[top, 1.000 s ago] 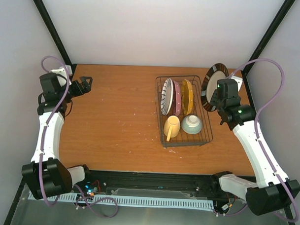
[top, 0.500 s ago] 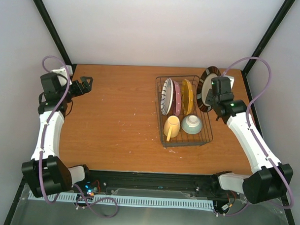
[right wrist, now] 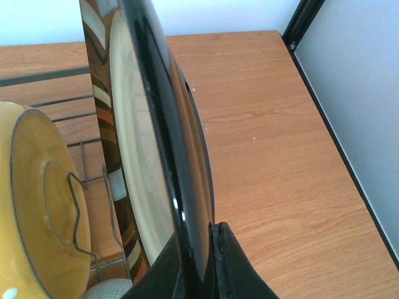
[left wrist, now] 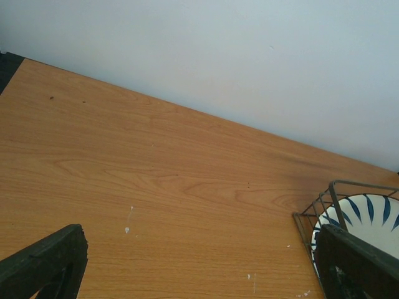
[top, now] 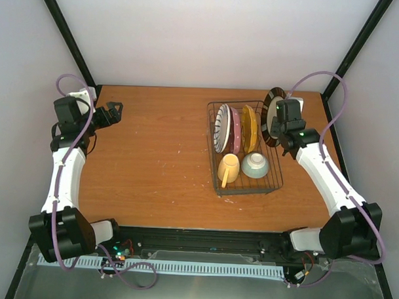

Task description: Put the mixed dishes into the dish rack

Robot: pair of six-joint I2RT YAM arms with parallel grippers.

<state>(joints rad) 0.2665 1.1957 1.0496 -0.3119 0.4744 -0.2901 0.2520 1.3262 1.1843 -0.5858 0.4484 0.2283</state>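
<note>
Plates stand on edge in the dish rack (top: 248, 191): striped white plate (top: 221, 127), pink plate (top: 235, 130), orange plate (top: 250, 128). Nearer us in the rack sit the yellow mug (top: 227, 169) and green bowl (top: 255, 165). Our right hand (right wrist: 199, 261) is clamped on a dark-rimmed plate (right wrist: 134, 143), held upright at the rack's far right side, just beside the orange plate. Our left hand (top: 114, 109) gapes wide over the bench (top: 153, 148), far left, holding nothing.

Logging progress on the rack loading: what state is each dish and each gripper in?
dish rack: holds five dishes.
striped plate: on edge in the rack.
pink plate: on edge in the rack.
yellow plate: on edge in the rack.
mug: in the rack's near end.
bowl: in the rack, beside the mug.
dark-rimmed plate: on edge, held beside the yellow plate.
right gripper: shut on the dark-rimmed plate's rim.
left gripper: open, empty.
</note>
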